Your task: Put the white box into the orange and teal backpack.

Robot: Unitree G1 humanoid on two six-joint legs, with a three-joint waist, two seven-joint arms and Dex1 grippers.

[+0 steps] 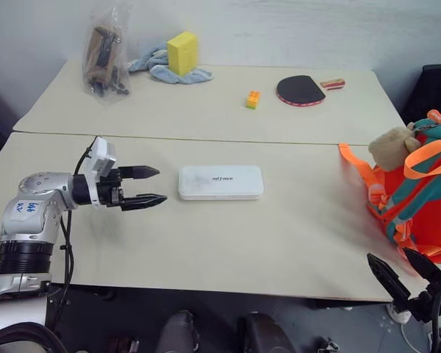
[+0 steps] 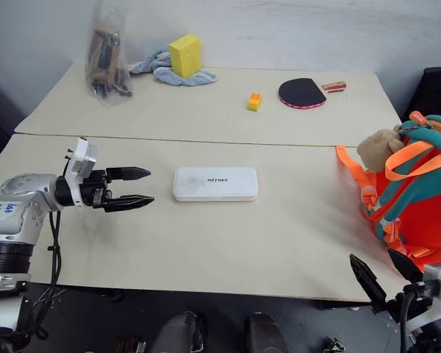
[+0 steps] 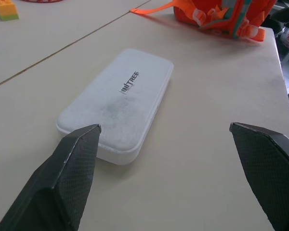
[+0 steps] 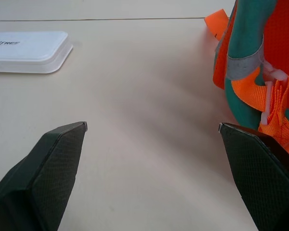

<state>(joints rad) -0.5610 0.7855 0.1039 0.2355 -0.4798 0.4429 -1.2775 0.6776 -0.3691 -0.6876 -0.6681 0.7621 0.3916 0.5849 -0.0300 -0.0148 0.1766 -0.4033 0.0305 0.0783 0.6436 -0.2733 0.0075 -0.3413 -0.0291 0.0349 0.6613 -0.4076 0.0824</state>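
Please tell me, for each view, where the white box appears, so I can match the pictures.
Left eye view: white box mid-table, just ahead of the open left gripper.
Right eye view: same place.
Left wrist view: centre.
Right wrist view: one end of it in a corner.
Shared landmark: the backpack.

The orange and teal backpack (image 1: 419,198) ran off the head view's right edge, so its far side and opening could not be seen. In the right wrist view just a strip of it showed. The dark lettering on the white box (image 1: 220,182) was too small to read from the head; the right wrist view cut the box at its edge. What lay inside the clear plastic bag (image 1: 105,55) on the far counter (image 1: 206,103) could not be made out beyond dark shapes.
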